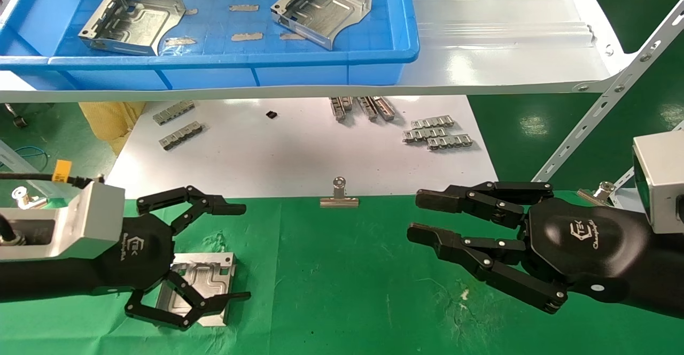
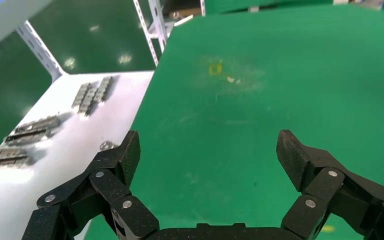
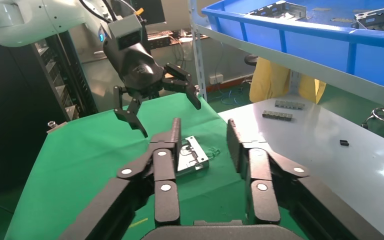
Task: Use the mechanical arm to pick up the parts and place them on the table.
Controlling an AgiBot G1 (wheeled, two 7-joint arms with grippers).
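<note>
Left gripper [image 1: 243,251] spread wide, empty, above the delivered part [image 1: 206,275] on the table [image 1: 347,280] — lift straight; right gripper [image 1: 414,216] unclenched, idle.

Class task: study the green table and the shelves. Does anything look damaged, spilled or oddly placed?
Nothing stands out. One part lies flat on the green table under the open left claw; two more parts sit in the blue tray.
</note>
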